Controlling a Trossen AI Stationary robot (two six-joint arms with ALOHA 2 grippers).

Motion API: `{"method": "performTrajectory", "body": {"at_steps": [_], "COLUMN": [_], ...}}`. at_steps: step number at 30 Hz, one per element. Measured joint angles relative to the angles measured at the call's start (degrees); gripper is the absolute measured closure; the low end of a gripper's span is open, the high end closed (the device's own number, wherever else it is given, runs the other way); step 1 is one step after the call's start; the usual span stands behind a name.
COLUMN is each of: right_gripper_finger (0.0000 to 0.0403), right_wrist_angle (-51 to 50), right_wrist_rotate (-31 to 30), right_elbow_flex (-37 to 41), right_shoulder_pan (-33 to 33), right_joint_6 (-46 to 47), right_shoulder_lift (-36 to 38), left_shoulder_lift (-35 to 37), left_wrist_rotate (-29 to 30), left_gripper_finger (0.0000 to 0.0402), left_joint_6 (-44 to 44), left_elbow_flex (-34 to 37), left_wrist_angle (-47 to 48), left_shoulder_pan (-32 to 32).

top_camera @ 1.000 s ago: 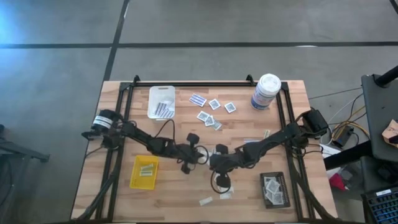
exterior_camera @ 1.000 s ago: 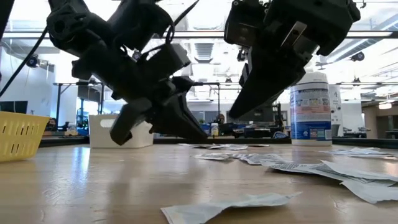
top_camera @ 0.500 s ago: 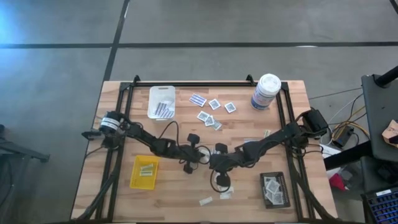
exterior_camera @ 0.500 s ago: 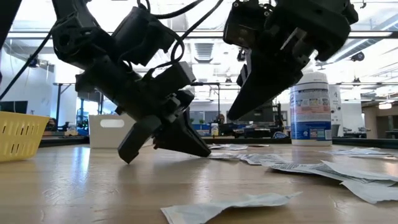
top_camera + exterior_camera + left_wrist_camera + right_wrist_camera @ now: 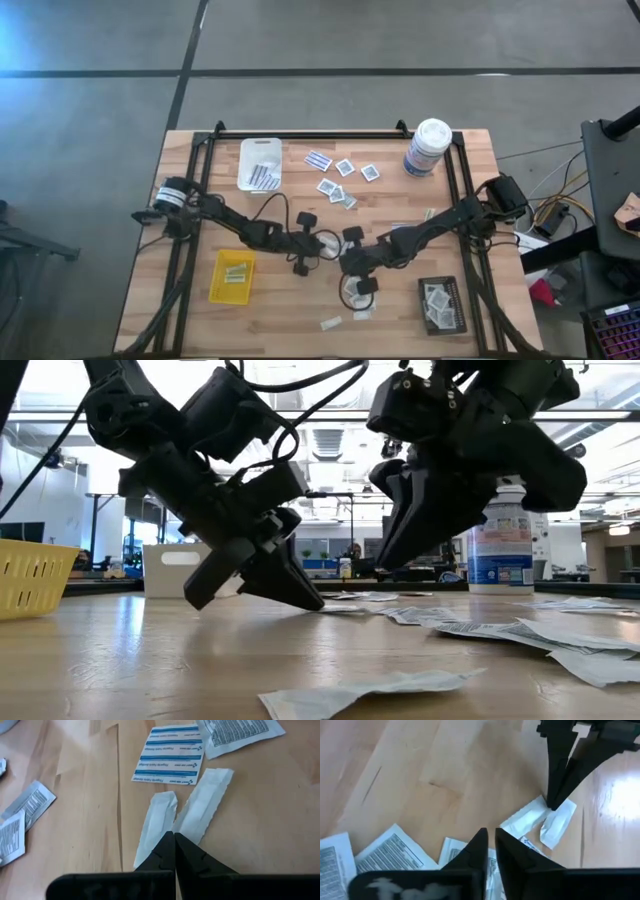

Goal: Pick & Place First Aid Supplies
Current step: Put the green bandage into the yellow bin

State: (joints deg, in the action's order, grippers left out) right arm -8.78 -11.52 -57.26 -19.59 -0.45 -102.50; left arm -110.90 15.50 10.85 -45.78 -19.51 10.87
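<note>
Wooden table (image 5: 200,320) seen from above: both arms meet mid-table, left gripper (image 5: 322,243) beside right gripper (image 5: 352,283), packets (image 5: 340,190) scattered toward the canister (image 5: 427,147). Left wrist view: left fingers (image 5: 165,852) fully closed, tips down on two pale narrow strips (image 5: 200,812), nothing visibly pinched. Right wrist view: right fingers (image 5: 476,851) barely parted, empty, above printed packets (image 5: 395,847).

A wooden table (image 5: 200,320) is seen from above, framed by black rails. A white tray (image 5: 259,152) is set at the far left, a yellow tray (image 5: 219,281) at the near left, a black tray (image 5: 458,312) at the near right. A tall white canister (image 5: 428,148) with a blue label stands upright at the far right.
</note>
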Motion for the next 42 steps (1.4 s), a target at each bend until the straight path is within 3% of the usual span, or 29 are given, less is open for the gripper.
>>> {"method": "performTrajectory", "body": {"at_steps": [8, 11, 25, 29, 42], "right_gripper_finger": [0.0308, 0.0301, 0.0301, 0.0298, 0.0308], "right_wrist_angle": [3.68, 4.27, 5.54, 6.22, 5.0], "right_wrist_rotate": [-0.99, -4.2, -6.94, -12.13, -17.52], "right_elbow_flex": [0.05, -0.36, -0.66, -0.9, -3.6], "right_shoulder_pan": [0.0, -0.05, -0.28, -0.46, -0.37], "right_joint_6": [-10.6, -12.07, -14.58, -14.59, -17.75], "right_shoulder_lift": [-2.17, -4.88, -8.35, -9.96, -12.44], "left_shoulder_lift": [-0.03, -0.04, -0.04, -0.04, -0.04], "left_wrist_rotate": [-0.47, -0.62, -1.04, -1.08, -3.72], "left_gripper_finger": [0.0402, 0.0402, 0.0402, 0.0402, 0.0402], "left_joint_6": [-0.5, -0.58, -0.98, -1.02, -6.34], "left_elbow_flex": [0.0, 0.0, 0.09, 0.09, 0.11], "left_wrist_angle": [0.11, 0.22, 0.26, 0.26, 1.63], "left_shoulder_pan": [-0.02, -0.02, 0.0, 0.0, -0.04]}}
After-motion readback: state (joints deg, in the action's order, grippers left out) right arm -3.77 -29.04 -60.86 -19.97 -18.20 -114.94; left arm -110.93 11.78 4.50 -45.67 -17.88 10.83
